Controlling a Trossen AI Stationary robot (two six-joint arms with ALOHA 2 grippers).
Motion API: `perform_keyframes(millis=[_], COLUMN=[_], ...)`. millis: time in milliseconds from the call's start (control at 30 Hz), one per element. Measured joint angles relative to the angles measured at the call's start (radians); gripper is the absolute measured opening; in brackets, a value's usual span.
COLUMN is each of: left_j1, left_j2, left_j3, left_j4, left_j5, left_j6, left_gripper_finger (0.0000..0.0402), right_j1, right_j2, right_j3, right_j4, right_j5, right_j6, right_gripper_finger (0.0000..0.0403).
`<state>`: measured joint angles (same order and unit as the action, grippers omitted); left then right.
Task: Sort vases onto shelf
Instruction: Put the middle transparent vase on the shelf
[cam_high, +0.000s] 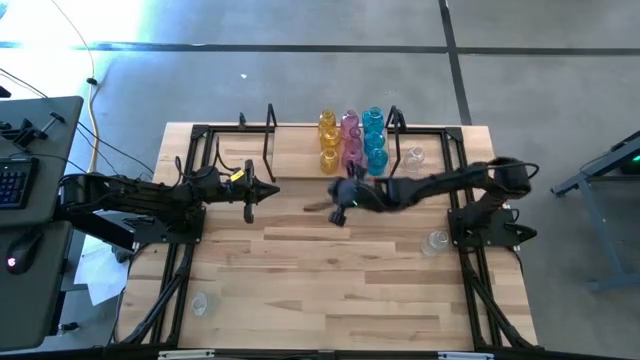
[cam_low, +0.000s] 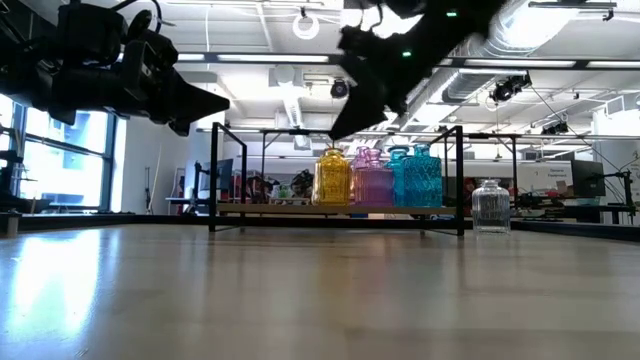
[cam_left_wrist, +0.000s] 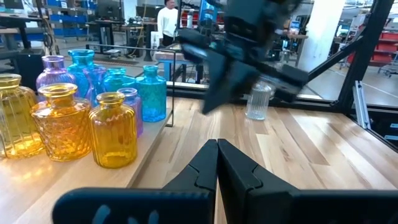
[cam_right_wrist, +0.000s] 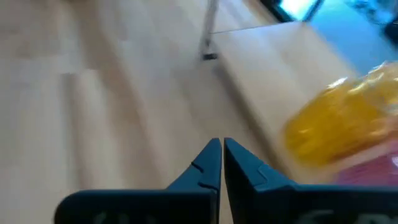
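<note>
From above, the shelf (cam_high: 300, 150) sits along the counter's (cam_high: 330, 280) far edge, with the yellow vases (cam_high: 328, 142), pink vases (cam_high: 351, 140) and blue vases (cam_high: 374, 140) bunched in rows on its middle-right part. A clear vase (cam_high: 415, 157) stands just right of them, another (cam_high: 436, 242) near the right edge, and a third (cam_high: 200, 302) toward the near-left corner. Only the top view shows that last one.

The right gripper (cam_high: 338, 212) hangs just in front of the shelf near mid-counter; its own camera shows the jaws pressed together with nothing between them, and a blurred yellow vase (cam_right_wrist: 339, 127) on the board. The left gripper (cam_high: 252, 208) hovers left of center, jaws also closed and empty (cam_left_wrist: 216, 162).

The low view shows both grippers up off the counter. Most of the near half is bare wood.
</note>
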<state>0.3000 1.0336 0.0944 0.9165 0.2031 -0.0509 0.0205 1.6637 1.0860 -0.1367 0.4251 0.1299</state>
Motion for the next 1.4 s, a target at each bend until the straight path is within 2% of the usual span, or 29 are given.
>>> perform_keyframes(millis=[67, 133, 267, 467, 633, 733, 833, 933, 1133, 1233, 1400], left_j1=[0.000, 0.000, 0.000, -0.001, -0.001, -0.001, -0.001, -0.001, -0.001, -0.001, -0.001], left_j2=[0.000, 0.000, 0.000, 0.000, 0.000, 0.000, 0.000, 0.000, 0.000, 0.000, 0.000], left_j3=[0.000, 0.000, 0.000, 0.000, 0.000, 0.000, 0.000, 0.000, 0.000, 0.000, 0.000], left_j4=[0.001, -0.001, -0.001, -0.001, -0.002, -0.002, -0.003, -0.003, -0.003, -0.003, -0.003], left_j5=[0.000, 0.000, 0.015, 0.024, 0.024, 0.024, 0.024, 0.023, 0.023, 0.023, 0.023], left_j6=[-0.001, -0.001, -0.008, -0.008, -0.008, -0.008, -0.008, -0.008, -0.008, -0.008, -0.009], left_gripper_finger=[0.0000, 0.0000, 0.0000, 0.0000, 0.0000, 0.0000, 0.0000, 0.0000, 0.0000, 0.0000, 0.0000], right_j1=[0.035, 0.070, 0.152, 0.326, 0.469, 0.535, 0.579, 0.599, 0.593, 0.577, 0.541], right_j2=[-0.042, -0.087, -0.207, -0.357, -0.370, -0.368, -0.368, -0.368, -0.367, -0.367, -0.367], right_j3=[-0.098, -0.162, -0.196, -0.081, 0.072, 0.125, 0.139, 0.117, 0.039, -0.008, -0.082], right_j4=[0.102, 0.112, -0.060, -0.611, -1.082, -1.262, -1.385, -1.435, -1.408, -1.408, -1.394], right_j5=[-0.010, -0.014, -0.007, -0.034, -0.133, -0.210, -0.277, -0.355, -0.374, -0.382, -0.385], right_j6=[0.062, 0.145, 0.354, 0.799, 1.210, 1.410, 1.567, 1.650, 1.687, 1.688, 1.651], right_gripper_finger=[0.0001, 0.0000, 0.0000, 0.0000, 0.0007, 0.0032, 0.0076, 0.0132, 0.0225, 0.0245, 0.0248])
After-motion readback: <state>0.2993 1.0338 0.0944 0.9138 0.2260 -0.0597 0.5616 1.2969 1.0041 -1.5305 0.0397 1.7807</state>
